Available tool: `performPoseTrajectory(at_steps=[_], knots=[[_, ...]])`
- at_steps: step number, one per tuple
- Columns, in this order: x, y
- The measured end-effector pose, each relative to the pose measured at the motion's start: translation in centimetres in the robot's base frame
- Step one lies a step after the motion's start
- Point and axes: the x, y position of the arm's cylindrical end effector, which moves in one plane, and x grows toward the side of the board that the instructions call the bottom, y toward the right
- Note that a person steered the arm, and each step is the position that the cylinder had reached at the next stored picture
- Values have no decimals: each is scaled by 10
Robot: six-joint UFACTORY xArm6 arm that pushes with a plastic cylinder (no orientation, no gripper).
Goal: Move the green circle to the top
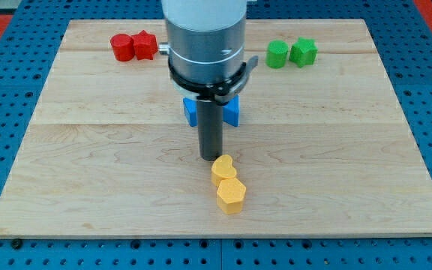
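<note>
My tool, a bare rod with nothing to open or close, has its tip (211, 158) just above the yellow heart (223, 168), well apart from the green circle (277, 53) near the tabletop (88, 150)'s top right, so I should approach from below the circle, avoiding the green star (304, 52) beside it.

no readable text, no labels, no brands, no numbers, no signs anywhere
</note>
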Motion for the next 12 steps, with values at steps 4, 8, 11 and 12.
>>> performPoseTrajectory(at_steps=[4,8,11,12], knots=[[-70,154],[-115,173],[-169,185],[-179,168]])
